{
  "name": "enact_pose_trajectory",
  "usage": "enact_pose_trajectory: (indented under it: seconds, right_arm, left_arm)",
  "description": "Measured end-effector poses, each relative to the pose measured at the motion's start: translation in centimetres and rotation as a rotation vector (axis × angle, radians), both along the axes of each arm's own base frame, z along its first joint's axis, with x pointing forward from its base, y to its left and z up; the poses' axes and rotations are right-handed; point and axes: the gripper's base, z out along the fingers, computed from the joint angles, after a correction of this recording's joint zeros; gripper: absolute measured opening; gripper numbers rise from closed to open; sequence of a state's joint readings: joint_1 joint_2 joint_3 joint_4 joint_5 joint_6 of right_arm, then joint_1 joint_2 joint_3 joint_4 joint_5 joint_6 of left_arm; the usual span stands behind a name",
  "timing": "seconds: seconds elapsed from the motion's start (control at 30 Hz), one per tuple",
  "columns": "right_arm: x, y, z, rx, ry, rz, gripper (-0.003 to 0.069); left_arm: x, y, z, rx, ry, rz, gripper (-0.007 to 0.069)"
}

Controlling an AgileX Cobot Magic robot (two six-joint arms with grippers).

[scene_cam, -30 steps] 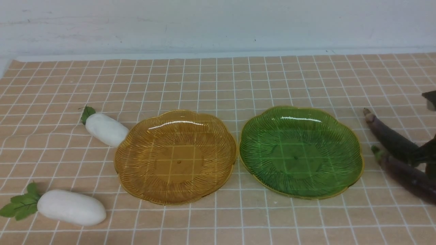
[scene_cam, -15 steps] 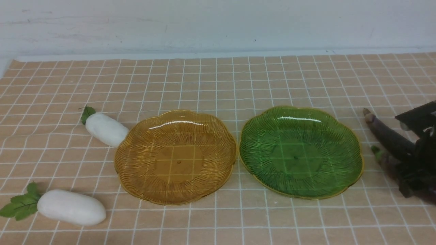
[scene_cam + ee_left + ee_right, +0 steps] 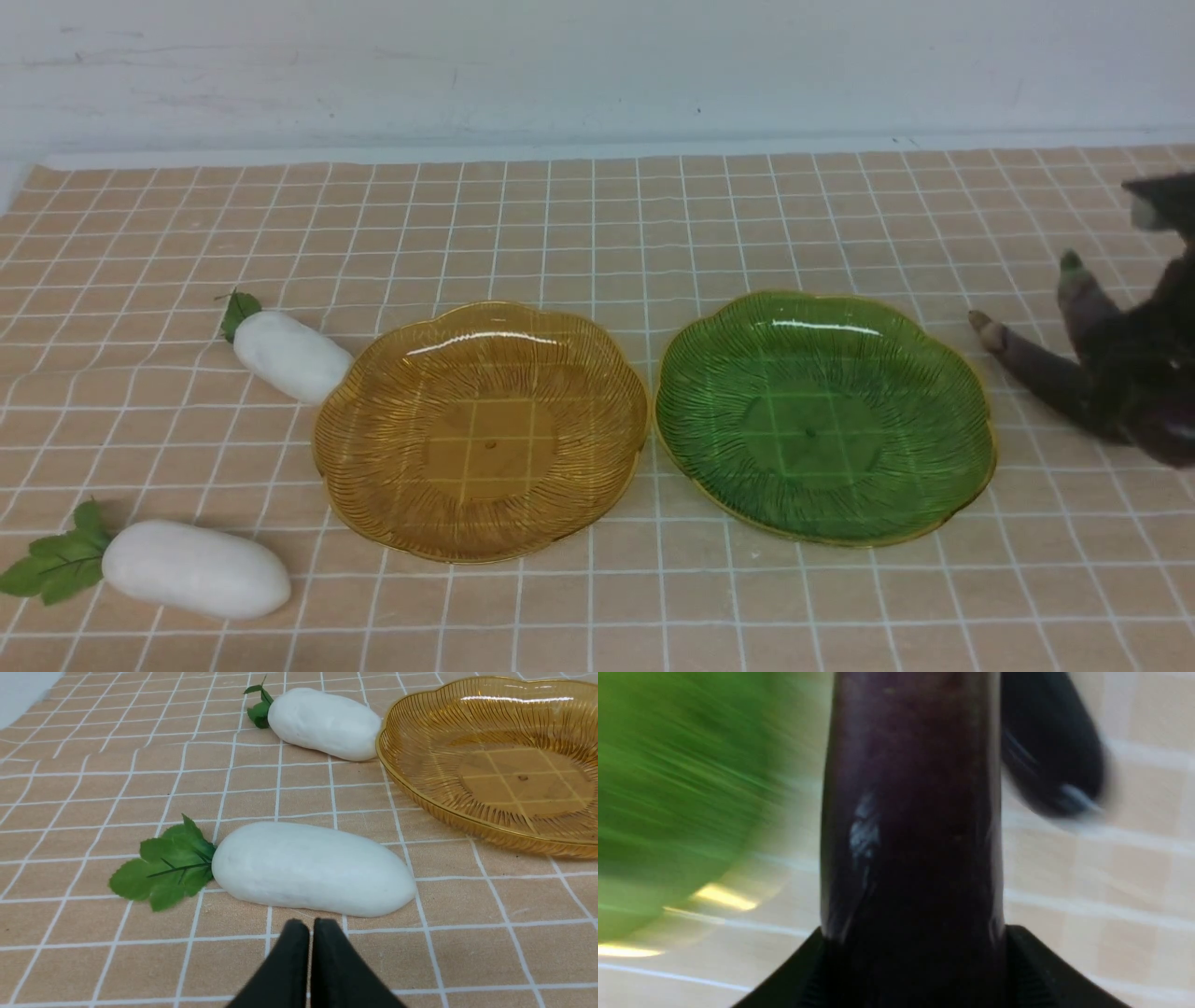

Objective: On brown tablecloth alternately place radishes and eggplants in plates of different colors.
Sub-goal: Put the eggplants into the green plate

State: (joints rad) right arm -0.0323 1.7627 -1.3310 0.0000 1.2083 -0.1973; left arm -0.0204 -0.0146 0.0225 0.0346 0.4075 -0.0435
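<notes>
On the brown tablecloth point(image 3: 597, 224) an amber plate point(image 3: 485, 439) and a green plate point(image 3: 822, 420) stand side by side, both empty. Left of the amber plate lie two white radishes, one far point(image 3: 291, 355) and one near point(image 3: 196, 569). My left gripper point(image 3: 310, 926) is shut on nothing, just short of the near radish point(image 3: 313, 868). At the right edge my right gripper point(image 3: 1134, 373) is shut on an eggplant point(image 3: 1083, 303), whose green cap tilts upward. The eggplant point(image 3: 915, 812) fills the gap between the jaws. The other eggplant point(image 3: 1027, 364) lies on the cloth beside it.
A pale wall runs along the back of the cloth. The far radish point(image 3: 324, 723) touches the rim of the amber plate point(image 3: 490, 756). The green plate point(image 3: 668, 765) lies blurred close beside the held eggplant.
My right gripper has come in over the eggplants, closed on the green-capped one and lifted it with its cap end tilting up. The other eggplant has shifted slightly left. The left side is unchanged.
</notes>
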Motion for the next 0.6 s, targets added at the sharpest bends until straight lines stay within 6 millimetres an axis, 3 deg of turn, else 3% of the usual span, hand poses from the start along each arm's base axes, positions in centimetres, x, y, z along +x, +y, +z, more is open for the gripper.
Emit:
enact_pose_trajectory:
  seconds: [0.1, 0.17, 0.23, 0.37, 0.5, 0.57, 0.6]
  right_arm:
    - [0.5, 3.1, 3.0, 0.250, -0.096, -0.005, 0.0398]
    - [0.5, 5.7, 3.5, 0.358, -0.111, 0.056, 0.0398]
    - [0.7, 7.0, 3.3, 0.375, -0.126, 0.092, 0.0398]
    - [2.0, 11.1, 1.5, 0.366, -0.203, 0.192, 0.0398]
    - [2.9, 13.6, -1.1, 0.317, -0.221, 0.263, 0.0401]
    - [3.1, 14.3, -2.2, 0.289, -0.211, 0.292, 0.0444]
    - [3.1, 14.3, -2.6, 0.274, -0.202, 0.302, 0.0503]
  left_arm:
    - [0.0, 0.0, 0.0, 0.000, 0.000, 0.000, -0.0003]
    - [0.0, 0.0, 0.0, 0.000, 0.000, 0.000, -0.0003]
    - [0.0, 0.0, 0.0, 0.000, 0.000, 0.000, -0.0003]
    - [0.0, 0.0, 0.0, 0.000, 0.000, 0.000, -0.0003]
    - [0.0, 0.0, 0.0, 0.000, 0.000, 0.000, -0.0003]
    - [0.0, 0.0, 0.0, 0.000, 0.000, 0.000, -0.0003]
    - [0.0, 0.0, 0.0, 0.000, 0.000, 0.000, -0.0003]
